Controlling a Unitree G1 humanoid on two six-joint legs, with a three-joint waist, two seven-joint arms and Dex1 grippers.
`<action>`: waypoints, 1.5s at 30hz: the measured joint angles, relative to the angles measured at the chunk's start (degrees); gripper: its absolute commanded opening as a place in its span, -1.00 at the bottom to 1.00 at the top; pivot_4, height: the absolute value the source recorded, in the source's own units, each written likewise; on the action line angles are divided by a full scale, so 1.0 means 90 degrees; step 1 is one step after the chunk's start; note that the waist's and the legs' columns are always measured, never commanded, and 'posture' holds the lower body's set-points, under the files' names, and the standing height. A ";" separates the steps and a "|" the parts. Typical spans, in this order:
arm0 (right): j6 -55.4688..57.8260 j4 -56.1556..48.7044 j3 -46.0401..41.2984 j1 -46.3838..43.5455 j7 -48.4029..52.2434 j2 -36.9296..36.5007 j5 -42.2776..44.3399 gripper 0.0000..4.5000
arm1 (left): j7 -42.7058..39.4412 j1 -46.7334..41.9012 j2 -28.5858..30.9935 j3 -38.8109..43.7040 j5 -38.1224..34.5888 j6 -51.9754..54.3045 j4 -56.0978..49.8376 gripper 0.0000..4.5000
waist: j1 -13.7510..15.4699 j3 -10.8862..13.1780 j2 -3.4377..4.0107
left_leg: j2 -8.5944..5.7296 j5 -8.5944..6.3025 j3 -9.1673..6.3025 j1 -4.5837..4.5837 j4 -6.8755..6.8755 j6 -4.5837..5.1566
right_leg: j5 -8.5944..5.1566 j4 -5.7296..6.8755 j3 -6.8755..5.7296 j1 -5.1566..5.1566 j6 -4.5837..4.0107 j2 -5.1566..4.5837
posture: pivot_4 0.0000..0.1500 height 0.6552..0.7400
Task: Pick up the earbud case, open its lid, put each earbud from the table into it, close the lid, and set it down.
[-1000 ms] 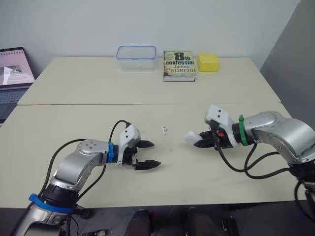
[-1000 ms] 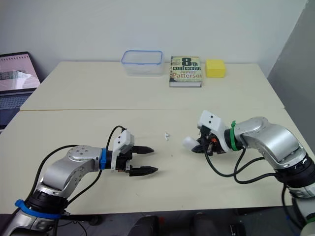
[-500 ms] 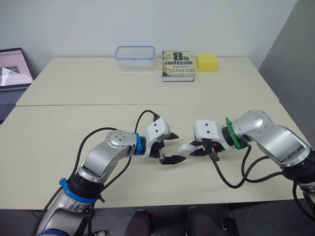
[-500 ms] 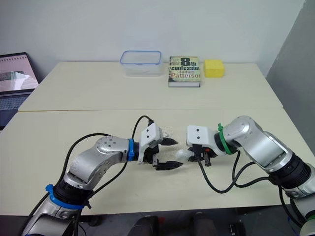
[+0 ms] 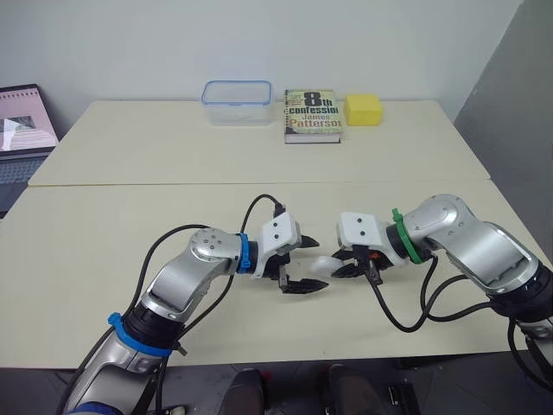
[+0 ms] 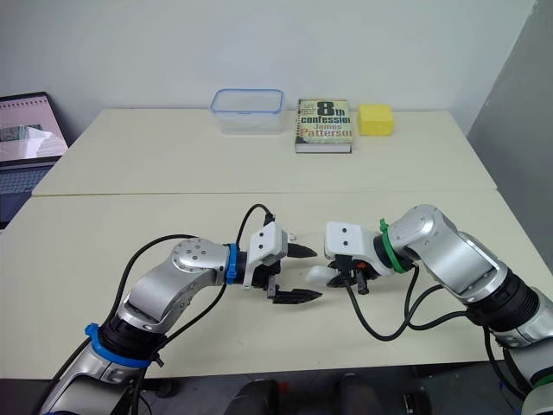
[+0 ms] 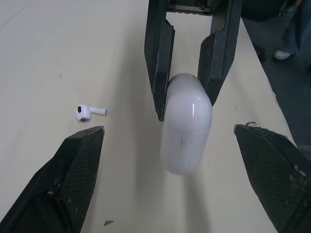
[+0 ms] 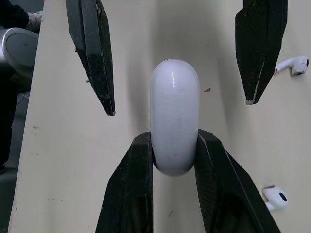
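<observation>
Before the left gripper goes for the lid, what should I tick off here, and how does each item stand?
1. Earbud case clamped in the right gripper: ok.
2. Left gripper open, straddling the case's free end without touching it: ok.
3. Lid shut, no gap visible: ok.
4. Lid end facing the left gripper: cannot tell.
5. One earbud and a second earbud lying on the table, apart from both grippers: ok.
</observation>
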 measured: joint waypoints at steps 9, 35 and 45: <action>-0.0065 0.0000 -0.0023 0.0072 0.0046 0.0012 -0.0005 -0.67 | -0.0139 0.0000 0.0000 0.0004 0.0031 -0.0157 0.0149 1.00 | 0.0000 0.0000 0.0000 | 0.0000 0.0000 0.0000 0.0000 0.0001 0.0000 | 0.0000 0.0003 0.0000 0.0000 0.0000 0.0000 | 1.00 1.00; -0.0154 0.0001 -0.0246 0.0157 0.0074 0.0094 -0.0009 -0.33 | -0.0275 0.0022 -0.0216 -0.0013 0.0104 -0.0298 0.0274 -0.66 | 0.0000 0.0000 0.0000 | 0.0000 0.0000 0.0000 0.0001 0.0004 0.0000 | 0.0000 0.0006 0.0001 0.0001 0.0000 0.0000 | 1.00 1.00; -0.0965 0.0128 -0.0611 0.0367 0.0296 -0.0366 -0.0167 0.76 | -0.0210 0.0645 -0.0268 0.0304 -0.0070 -0.0432 0.0312 -0.66 | 0.0002 0.0000 0.0000 | 0.0000 0.0000 0.0001 0.0004 0.0006 0.0000 | 0.0000 0.0007 0.0001 0.0003 -0.0001 -0.0002 | 1.00 1.00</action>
